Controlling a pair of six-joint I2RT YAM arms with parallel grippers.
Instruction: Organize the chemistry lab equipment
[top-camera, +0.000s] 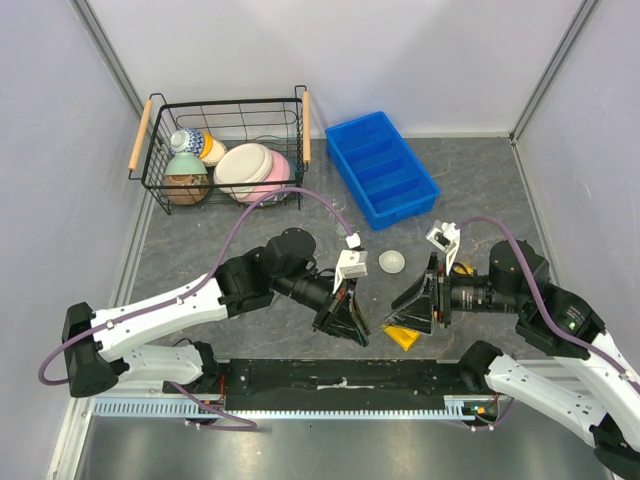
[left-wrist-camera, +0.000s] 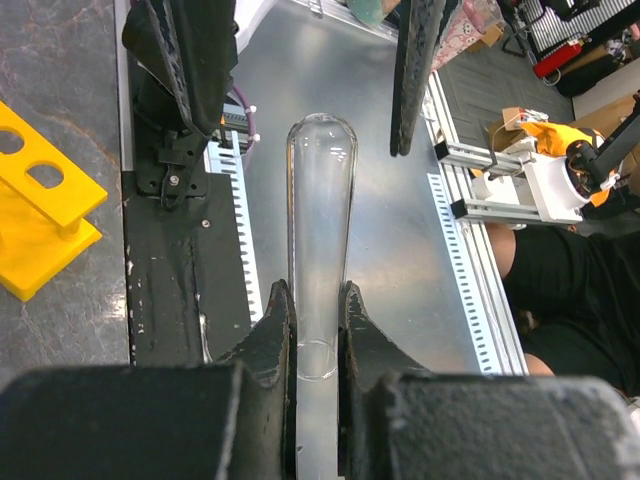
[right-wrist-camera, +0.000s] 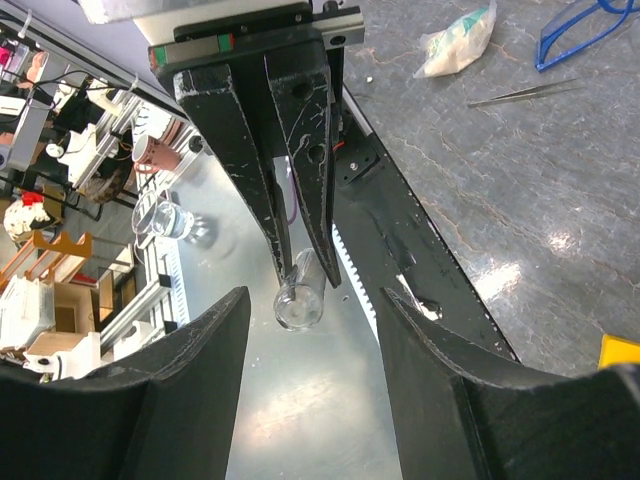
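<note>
My left gripper (top-camera: 355, 335) (left-wrist-camera: 318, 292) is shut on the open end of a clear glass test tube (left-wrist-camera: 320, 200). The tube's rounded tip points toward my right gripper (top-camera: 392, 313) (right-wrist-camera: 315, 300). The right gripper is open, and its jaws stand wide on either side of the tube's tip (right-wrist-camera: 300, 302) without touching it. The yellow rack (top-camera: 403, 337) (left-wrist-camera: 40, 215) with round holes lies on the table just below the right gripper. A small white domed dish (top-camera: 392, 262) sits on the table behind both grippers.
A blue divided bin (top-camera: 382, 168) stands at the back centre. A black wire basket (top-camera: 225, 110) with pastel bowls and cups stands at the back left. A thin metal tool (right-wrist-camera: 520, 92) and a small plastic bag (right-wrist-camera: 455, 40) lie on the table.
</note>
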